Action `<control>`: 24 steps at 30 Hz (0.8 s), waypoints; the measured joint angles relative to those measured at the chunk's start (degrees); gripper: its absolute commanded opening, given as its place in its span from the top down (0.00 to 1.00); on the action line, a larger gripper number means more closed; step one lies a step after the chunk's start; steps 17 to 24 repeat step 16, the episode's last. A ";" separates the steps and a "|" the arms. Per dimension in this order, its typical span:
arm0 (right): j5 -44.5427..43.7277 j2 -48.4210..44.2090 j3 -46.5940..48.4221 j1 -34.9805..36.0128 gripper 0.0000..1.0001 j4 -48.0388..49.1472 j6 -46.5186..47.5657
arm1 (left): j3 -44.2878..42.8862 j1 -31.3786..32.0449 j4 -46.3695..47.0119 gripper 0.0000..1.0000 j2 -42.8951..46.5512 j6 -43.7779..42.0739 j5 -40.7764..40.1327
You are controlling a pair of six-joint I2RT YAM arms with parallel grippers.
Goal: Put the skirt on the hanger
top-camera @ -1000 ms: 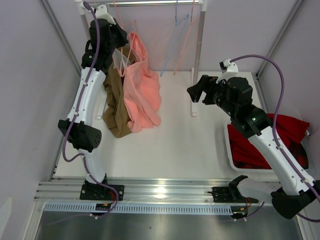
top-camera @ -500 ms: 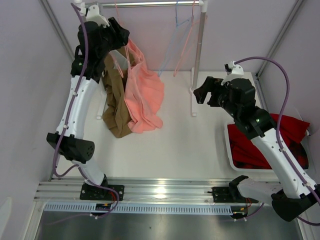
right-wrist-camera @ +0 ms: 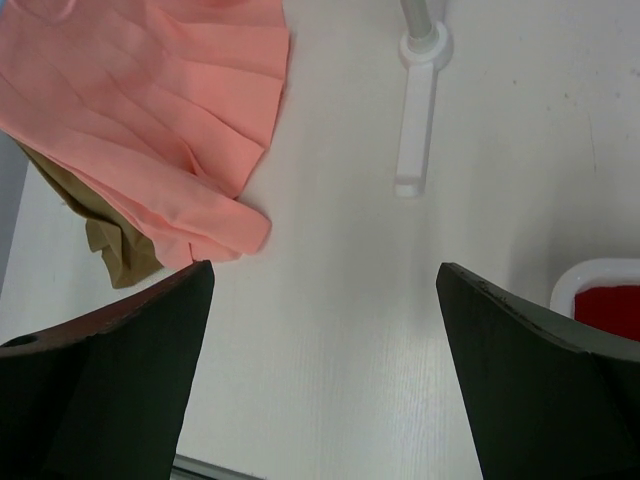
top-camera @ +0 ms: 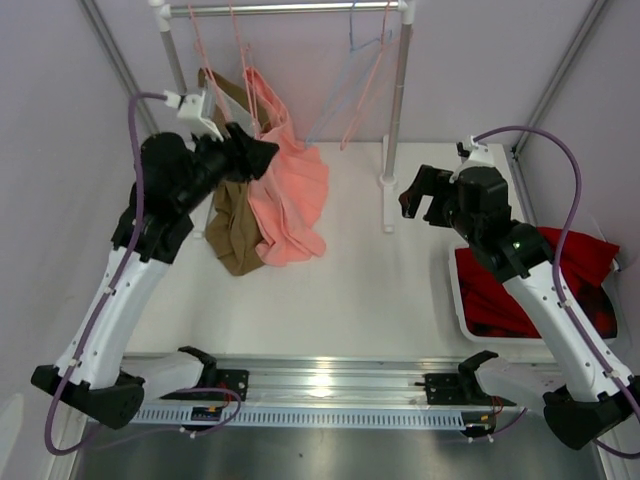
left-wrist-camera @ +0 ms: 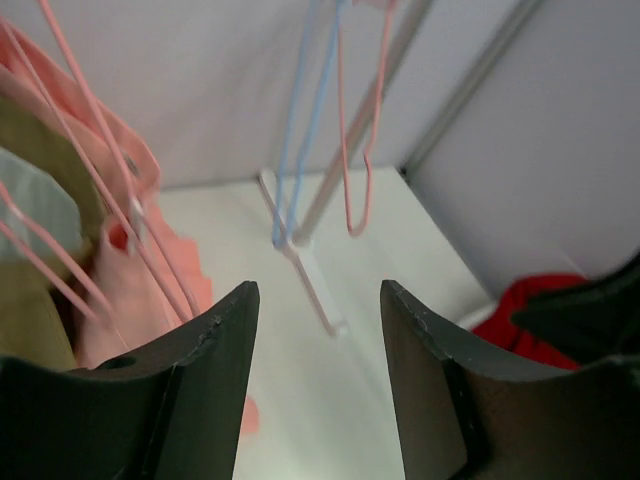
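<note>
The salmon-pink skirt [top-camera: 288, 190] hangs on the thin pink wire hanger [top-camera: 250, 85], whose wire runs up to the rail [top-camera: 300, 8]; the skirt's hem bunches on the table. My left gripper [top-camera: 262, 150] hovers just left of the skirt's top, open and empty. Its wrist view shows open jaws [left-wrist-camera: 318, 290] with the hanger wires [left-wrist-camera: 95, 190] and skirt fabric [left-wrist-camera: 125, 300] off to the left. My right gripper [top-camera: 420, 190] is apart at mid-right, wide open with nothing in it [right-wrist-camera: 325, 270]; the skirt's hem [right-wrist-camera: 150, 130] lies at that view's upper left.
A brown garment [top-camera: 232, 225] hangs on another pink wire just left of the skirt. A pale blue hanger [top-camera: 345, 80] and a spare pink one [top-camera: 368, 85] hang near the right rack post [top-camera: 393, 110]. A white bin [top-camera: 458, 300] of dark red cloth [top-camera: 570, 285] sits at right.
My left gripper opened, let go near the rail and drew back toward me; the skirt stays hanging. My right gripper opened wider and shifted slightly right.
</note>
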State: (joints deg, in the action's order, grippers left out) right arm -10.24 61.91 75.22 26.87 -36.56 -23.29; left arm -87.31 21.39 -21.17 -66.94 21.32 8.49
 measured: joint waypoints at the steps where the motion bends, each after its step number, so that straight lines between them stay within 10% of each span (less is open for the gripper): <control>1: -0.09 -0.31 -0.76 -0.02 0.01 -0.02 -0.22 | 3.85 1.62 -0.28 0.43 2.56 -0.07 0.04; 9: -1.66 -1.38 -5.27 -0.57 0.01 -0.90 -1.66 | 22.03 6.88 -6.47 0.42 15.06 -1.75 -0.61; 24: -4.68 -1.70 -6.99 -0.74 0.01 -1.57 -4.90 | 25.18 6.88 -8.46 0.39 19.69 -4.04 -0.96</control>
